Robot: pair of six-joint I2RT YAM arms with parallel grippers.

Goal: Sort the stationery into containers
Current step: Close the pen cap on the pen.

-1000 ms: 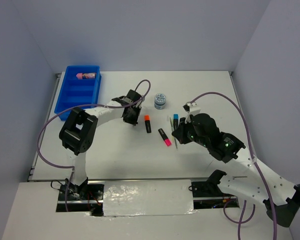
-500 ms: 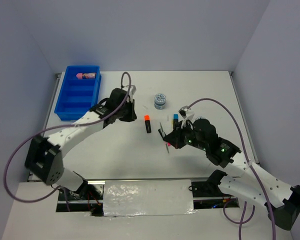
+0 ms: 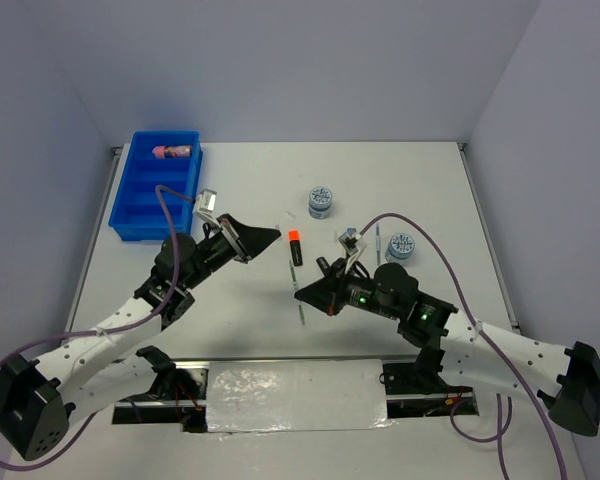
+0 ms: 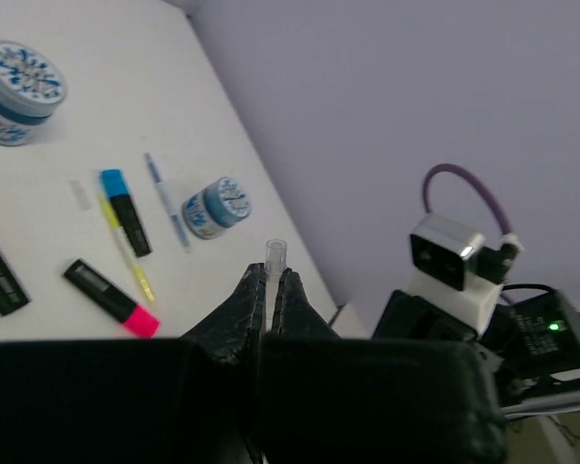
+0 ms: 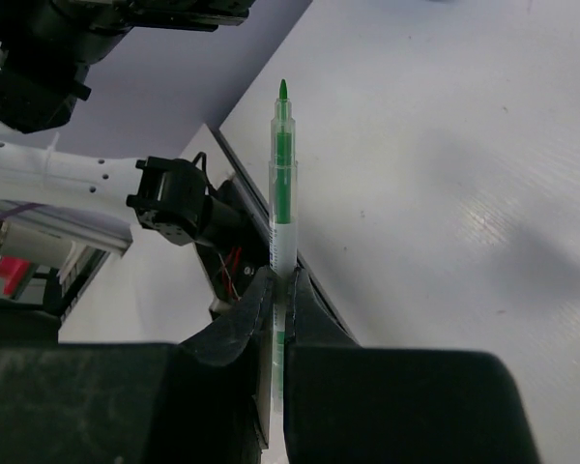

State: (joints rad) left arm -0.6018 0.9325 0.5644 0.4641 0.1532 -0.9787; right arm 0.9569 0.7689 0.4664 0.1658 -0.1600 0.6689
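White table [image 3: 430,180] is seen, with the tray [image 3: 155,195] at its far-left corner. A green pen [image 5: 282,193] is clamped in the closed right gripper [image 5: 278,280], and a clear pen [image 4: 275,253] cap likewise in the left gripper [image 4: 271,280]. Each should be aligned lengthwise over a compartment before release.

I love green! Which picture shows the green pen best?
The right wrist view: the green pen stands big in the middle, its tip clear, pinched in the shut right gripper. The top view shows only a thin sliver of it poking from that gripper. The left wrist view does not show it.
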